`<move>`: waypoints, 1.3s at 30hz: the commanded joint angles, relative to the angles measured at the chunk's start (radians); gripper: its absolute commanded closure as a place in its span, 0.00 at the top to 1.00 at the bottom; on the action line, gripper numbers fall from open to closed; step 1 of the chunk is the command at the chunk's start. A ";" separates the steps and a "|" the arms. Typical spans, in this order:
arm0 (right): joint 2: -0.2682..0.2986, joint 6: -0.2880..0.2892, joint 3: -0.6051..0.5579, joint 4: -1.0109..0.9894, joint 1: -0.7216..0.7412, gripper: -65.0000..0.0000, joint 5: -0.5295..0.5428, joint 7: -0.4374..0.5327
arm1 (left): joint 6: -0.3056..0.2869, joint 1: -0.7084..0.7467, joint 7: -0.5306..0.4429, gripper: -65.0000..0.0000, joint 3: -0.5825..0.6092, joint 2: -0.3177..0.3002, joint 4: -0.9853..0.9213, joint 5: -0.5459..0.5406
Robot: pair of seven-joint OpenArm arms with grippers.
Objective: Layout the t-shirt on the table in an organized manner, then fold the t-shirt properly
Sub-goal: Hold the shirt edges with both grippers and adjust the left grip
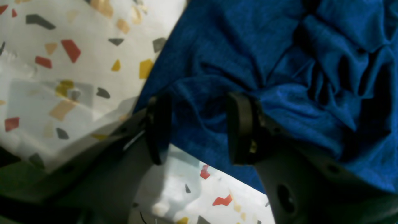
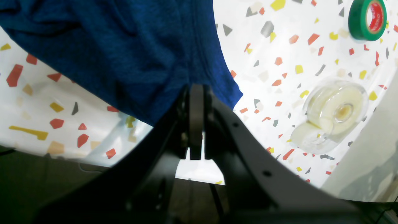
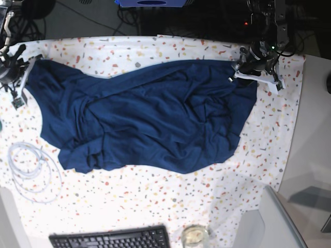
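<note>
Speckled white bench (image 3: 155, 191) carries a rumpled t-shirt (image 3: 145, 119); left end effector (image 1: 199, 127) gapes over its edge, right end effector (image 2: 196, 121) pinches its corner.

site: lab/office workbench | evidence: keyboard (image 3: 109, 238) at near table (image 3: 155, 201) edge, cable coil (image 3: 28, 165), tape rolls (image 2: 334, 113)

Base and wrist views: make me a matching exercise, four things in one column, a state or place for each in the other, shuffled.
1. left gripper
2. right gripper
3. green tape
4. keyboard

A. clamped on the t-shirt's edge
B. at the table's bottom edge in the base view
C. jaws apart over wrinkled cloth
D. beside the clear tape roll

Pairs: 1-C, 2-A, 3-D, 4-B
</note>
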 commanded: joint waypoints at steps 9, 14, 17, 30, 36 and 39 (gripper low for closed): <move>0.018 -0.002 0.006 0.013 0.007 0.01 0.005 0.010 | -0.001 -0.038 -0.012 0.27 -0.005 -0.008 -0.037 -0.001; 0.020 -0.002 0.006 0.013 0.007 0.01 0.005 0.010 | 0.000 -0.032 -0.012 0.29 -0.005 -0.008 -0.027 -0.001; 0.021 -0.002 0.006 0.012 0.007 0.01 0.005 0.010 | 0.000 -0.026 0.024 0.29 -0.008 -0.011 -0.025 -0.001; 0.017 -0.002 0.006 -0.011 0.031 0.01 0.005 0.005 | 0.000 -0.031 0.090 0.29 -0.092 -0.006 0.013 -0.001; 0.015 -0.002 0.006 -0.028 0.042 0.01 0.005 0.007 | 0.000 -0.031 0.090 0.46 -0.090 -0.005 0.015 -0.001; 0.015 -0.002 0.006 -0.028 0.042 0.01 0.005 0.007 | 0.000 -0.031 0.090 0.45 -0.090 -0.005 0.012 -0.001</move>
